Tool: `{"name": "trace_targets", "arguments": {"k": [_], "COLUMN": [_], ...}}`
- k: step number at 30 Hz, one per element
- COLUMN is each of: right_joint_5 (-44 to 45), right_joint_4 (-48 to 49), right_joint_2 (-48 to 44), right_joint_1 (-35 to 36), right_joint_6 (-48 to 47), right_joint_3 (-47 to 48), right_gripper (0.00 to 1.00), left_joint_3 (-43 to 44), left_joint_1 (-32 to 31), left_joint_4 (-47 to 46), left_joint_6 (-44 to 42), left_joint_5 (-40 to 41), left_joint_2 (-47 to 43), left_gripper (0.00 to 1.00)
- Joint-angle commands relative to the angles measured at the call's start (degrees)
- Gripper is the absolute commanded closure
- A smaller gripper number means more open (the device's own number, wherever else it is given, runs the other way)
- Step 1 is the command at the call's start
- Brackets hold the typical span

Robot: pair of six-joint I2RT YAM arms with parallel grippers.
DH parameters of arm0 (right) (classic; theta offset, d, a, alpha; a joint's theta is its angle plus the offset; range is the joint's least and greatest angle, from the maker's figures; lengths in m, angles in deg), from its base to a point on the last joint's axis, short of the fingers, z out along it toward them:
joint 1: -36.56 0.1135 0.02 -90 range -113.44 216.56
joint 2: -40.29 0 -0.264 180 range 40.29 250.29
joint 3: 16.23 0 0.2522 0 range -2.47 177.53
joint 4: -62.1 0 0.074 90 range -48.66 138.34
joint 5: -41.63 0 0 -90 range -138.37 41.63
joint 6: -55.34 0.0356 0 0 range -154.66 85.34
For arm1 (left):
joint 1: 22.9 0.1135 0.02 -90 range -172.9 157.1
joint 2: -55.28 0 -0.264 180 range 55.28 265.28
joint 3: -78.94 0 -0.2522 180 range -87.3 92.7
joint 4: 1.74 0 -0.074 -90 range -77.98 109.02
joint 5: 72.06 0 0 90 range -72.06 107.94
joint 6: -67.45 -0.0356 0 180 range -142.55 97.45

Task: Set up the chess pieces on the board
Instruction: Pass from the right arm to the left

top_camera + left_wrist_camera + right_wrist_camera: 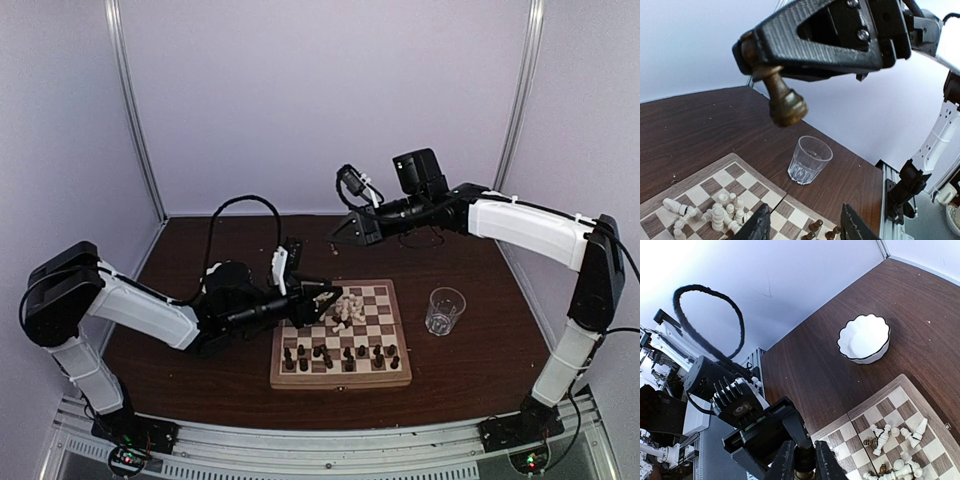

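Above the table just beyond the board's far edge, a dark chessman [783,97] is hanging from the right gripper [754,50]. The fingers are pinching its small top end, and the jaws are standing almost closed on it. Its long axis is running steeply downward but off plumb. In the left wrist view the stem is slanting down and to the right, with the wide round base pointing toward the table and hanging free, touching nothing. In the right wrist view only a brown sliver of it is showing between the fingers [786,460].

Below it, the board [340,381] is lying flat near the middle of the table [470,375]. White pieces [348,308] are sitting in a loose heap on its far half, several of them lying on their sides. Dark pieces [340,356] are standing upright in loose rows along its near edge.

The left gripper [322,292] is reaching in over the board's far left corner, just beside the heap. Its jaws are standing partly apart and holding nothing, with board squares showing through the gap.

A clear glass [444,310] is standing upright near the board's right edge, apart from it. A white scalloped bowl [863,338] is sitting on the table off the board's left edge, toward its far corner.
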Motion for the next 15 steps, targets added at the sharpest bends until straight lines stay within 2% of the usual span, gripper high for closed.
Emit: {"name": "trace_targets", "arguments": {"k": [1,10,15], "right_joint_5": [-1.89,-2.55,-2.86], "right_joint_4": [3.70,4.98,5.49], "right_joint_2": [-2.23,-2.08,-1.99], "right_joint_1": [-0.01,-0.03,-0.02], "right_joint_6": [2.39,3.47,3.75], "right_joint_3": [-1.19,-1.37,-1.80], "right_gripper": [0.85,0.84,0.84], "left_joint_3": [3.92,7.58,7.89], "left_joint_1": [-0.02,0.11,0.85], "left_joint_4": [-12.10,-11.12,-13.49], "left_joint_6": [4.58,5.55,8.17], "left_joint_5": [0.30,3.34,3.80], "left_joint_2": [3.00,4.67,5.59], "left_gripper": [0.53,0.57,0.65]}}
